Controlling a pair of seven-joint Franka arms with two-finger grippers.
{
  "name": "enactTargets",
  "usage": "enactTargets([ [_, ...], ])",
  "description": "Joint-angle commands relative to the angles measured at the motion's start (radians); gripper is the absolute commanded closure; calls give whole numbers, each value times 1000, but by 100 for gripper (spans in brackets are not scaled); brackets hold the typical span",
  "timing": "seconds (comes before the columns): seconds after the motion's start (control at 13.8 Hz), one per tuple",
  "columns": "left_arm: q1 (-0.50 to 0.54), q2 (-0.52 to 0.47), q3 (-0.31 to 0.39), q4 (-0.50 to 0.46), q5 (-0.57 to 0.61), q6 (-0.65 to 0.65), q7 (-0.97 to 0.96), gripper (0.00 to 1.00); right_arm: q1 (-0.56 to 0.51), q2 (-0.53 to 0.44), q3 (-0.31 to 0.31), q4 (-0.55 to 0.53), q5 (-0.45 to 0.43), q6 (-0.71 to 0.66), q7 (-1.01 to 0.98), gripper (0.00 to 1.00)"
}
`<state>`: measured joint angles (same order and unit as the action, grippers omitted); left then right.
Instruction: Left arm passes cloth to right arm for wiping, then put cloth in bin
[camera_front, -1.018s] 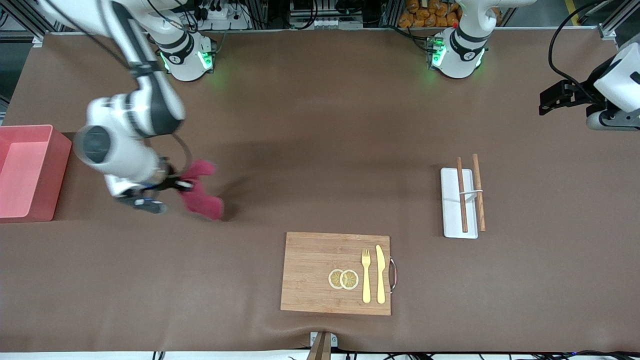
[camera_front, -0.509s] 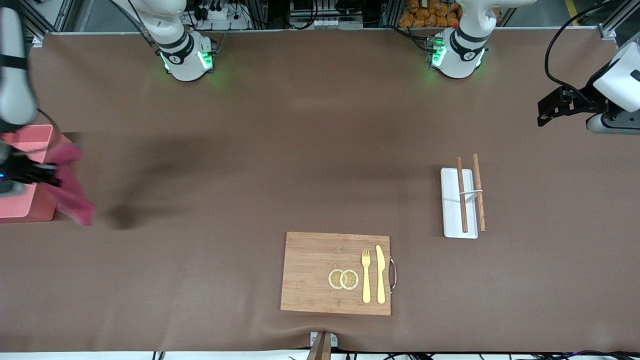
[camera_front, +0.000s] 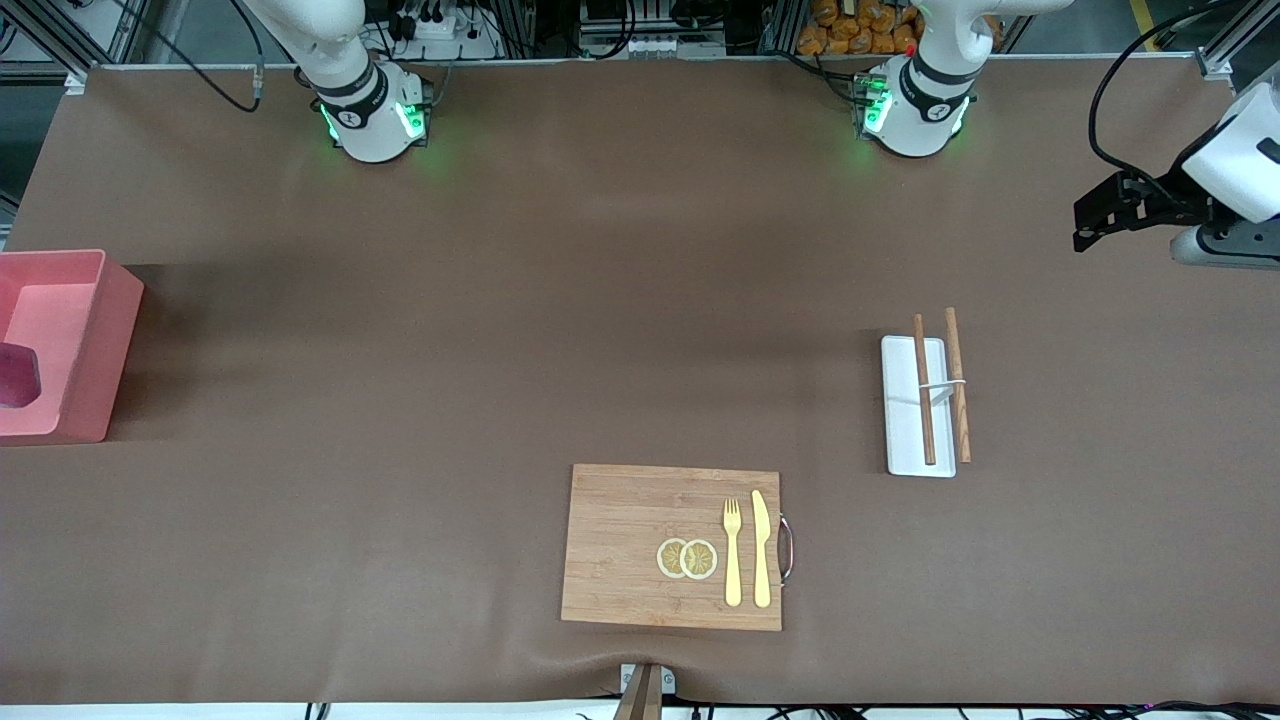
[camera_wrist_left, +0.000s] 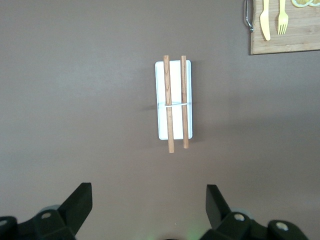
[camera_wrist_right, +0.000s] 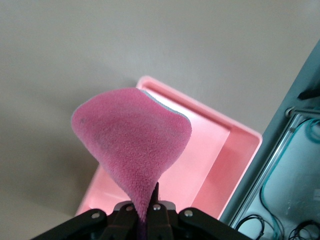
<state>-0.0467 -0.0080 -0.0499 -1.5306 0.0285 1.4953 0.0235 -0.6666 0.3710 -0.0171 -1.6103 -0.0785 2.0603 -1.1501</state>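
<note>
While the wooden board (camera_front: 671, 547) lies nearest the front camera, a yellow fork (camera_front: 732, 552) and a yellow knife (camera_front: 761, 548) rest side by side on it, with two lemon slices (camera_front: 687, 558) just beside the fork toward the right arm's end. Farther from the camera and toward the left arm's end sits a flat white tray (camera_front: 907, 420); one wooden stick (camera_front: 923, 388) lies along the tray, and a second stick (camera_front: 957, 384) runs along its edge. At the right arm's end of the table stands the bin (camera_front: 95, 345), salmon-pink with straight walls. The right gripper (camera_wrist_right: 149, 209) is clamped on the cloth (camera_wrist_right: 134, 145), which hangs over the bin's open inside; in the front view only a dark pink corner of the cloth shows at the picture's edge, over the bin. The left gripper (camera_front: 1100, 212) waits in the air over the left arm's end of the table, its fingers (camera_wrist_left: 76, 206) spread wide apart with nothing between them, looking down on the tray.
</note>
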Motion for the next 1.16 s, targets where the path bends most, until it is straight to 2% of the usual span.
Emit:
enactTargets([
  [0.0, 4, -17, -5, -11, -16, 8, 23, 0, -96, 219, 31, 75, 19, 78, -77, 100],
  [0.07, 1, -15, -5, -13, -16, 8, 23, 0, -106, 247, 32, 75, 51, 98, -98, 74],
  [0.15, 2, -17, -5, -13, -16, 6, 23, 0, -110, 256, 32, 73, 84, 104, -100, 1],
  [0.44, 2, -17, -5, -13, -16, 5, 23, 0, -91, 240, 34, 101, 103, 75, -94, 0],
  [0.65, 2, -15, -5, -13, -16, 6, 21, 0, -42, 220, 32, 238, 103, -171, -60, 0],
  [0.8, 2, -9, -5, -11, -15, 6, 16, 0, -4, 162, 34, 265, 102, -311, 107, 0],
  [0.95, 2, -13, -5, -8, -13, 3, 23, 0, 80, 92, 32, 256, 92, -424, 325, 0],
  [1.09, 10, -17, -4, 7, -16, -4, 21, 0, 160, 45, 34, 245, 95, -492, 485, 0],
])
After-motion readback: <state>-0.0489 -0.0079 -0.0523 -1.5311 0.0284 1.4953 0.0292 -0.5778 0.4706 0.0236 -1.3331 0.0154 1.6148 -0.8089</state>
